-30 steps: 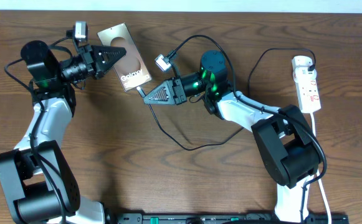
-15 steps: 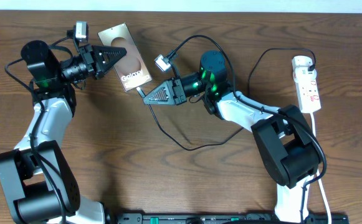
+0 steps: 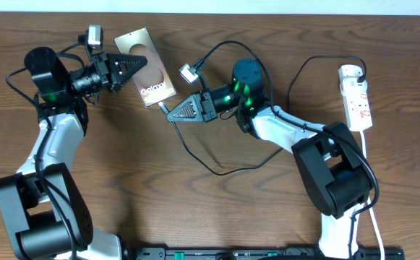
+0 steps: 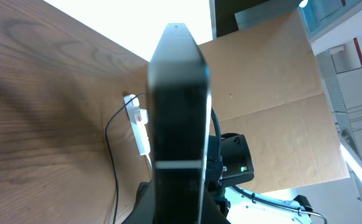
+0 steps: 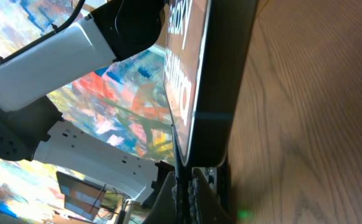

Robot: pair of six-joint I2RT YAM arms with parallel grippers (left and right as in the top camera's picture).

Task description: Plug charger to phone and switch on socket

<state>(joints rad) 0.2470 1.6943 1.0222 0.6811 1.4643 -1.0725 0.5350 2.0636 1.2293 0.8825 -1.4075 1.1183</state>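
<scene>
The left pincer (image 3: pixel 137 63) is clamping the flat bronze-brown phone (image 3: pixel 159 85); the right pincer (image 3: pixel 168 115) is pinching the tip of the thin black charger cable (image 3: pixel 204 166) at the phone's lower end. Arriving tilted, the tip could jam or bend.

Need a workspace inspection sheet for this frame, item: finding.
Surface: wooden table.
Job's things: phone held by left hand; socket lying at the right side; charger runs toward the socket's far end.
Clutter: nothing seen.
Hands: left hand shut on phone; right hand shut, apparently on charger tip at the phone's end.
Cables: charger looped loosely across table; white socket cord runs to the near edge.
Surroundings: cardboard panel beyond table.
</scene>
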